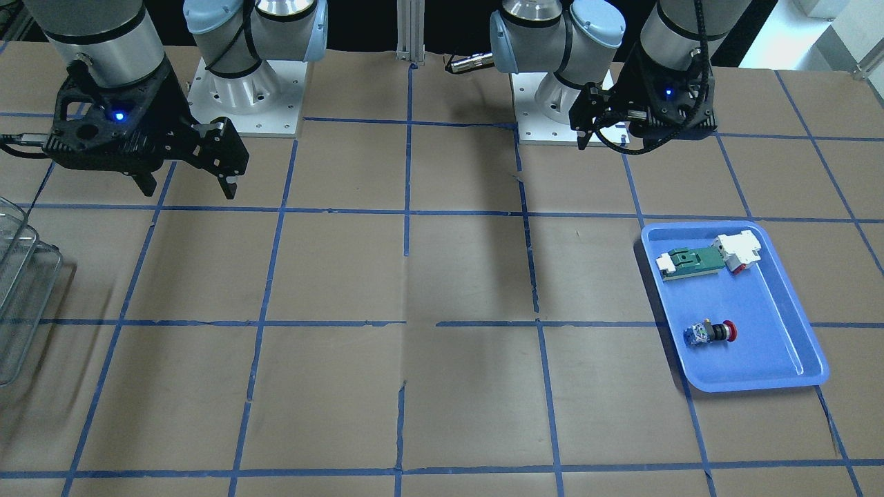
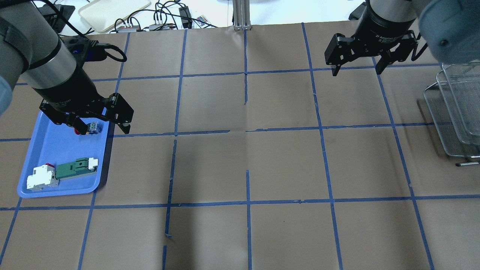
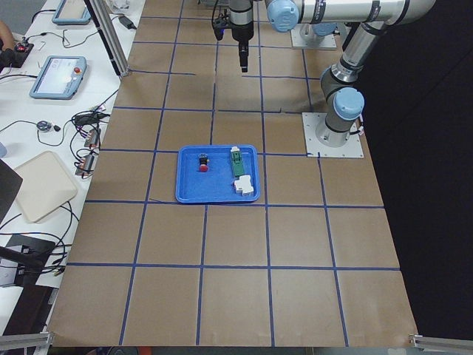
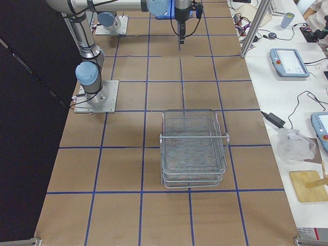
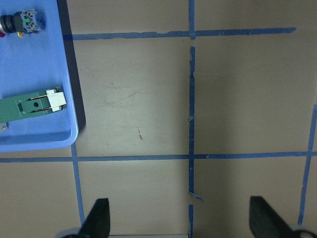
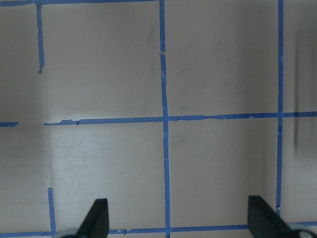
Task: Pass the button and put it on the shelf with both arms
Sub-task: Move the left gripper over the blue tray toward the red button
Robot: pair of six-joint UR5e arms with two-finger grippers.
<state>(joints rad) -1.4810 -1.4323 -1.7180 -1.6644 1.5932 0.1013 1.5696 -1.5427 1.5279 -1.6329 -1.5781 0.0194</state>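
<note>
The button (image 1: 711, 333), with a red cap and a blue-and-silver rear, lies on its side in a blue tray (image 1: 773, 331). It also shows in the overhead view (image 2: 90, 128) and at the top left of the left wrist view (image 5: 20, 22). My left gripper (image 2: 98, 127) hangs open and empty high above bare table beside the tray, with its fingertips (image 5: 99, 218) spread wide. My right gripper (image 2: 356, 72) is open and empty over bare table, on the side where the wire-mesh shelf (image 2: 455, 108) stands. The shelf also shows in the exterior right view (image 4: 193, 148).
In the tray lie a green-and-white flat part (image 1: 694, 262) and a white block with a red bit (image 1: 739, 250), away from the button. Brown paper with a blue tape grid covers the table. Cables and devices lie beyond the far edge (image 2: 161, 18).
</note>
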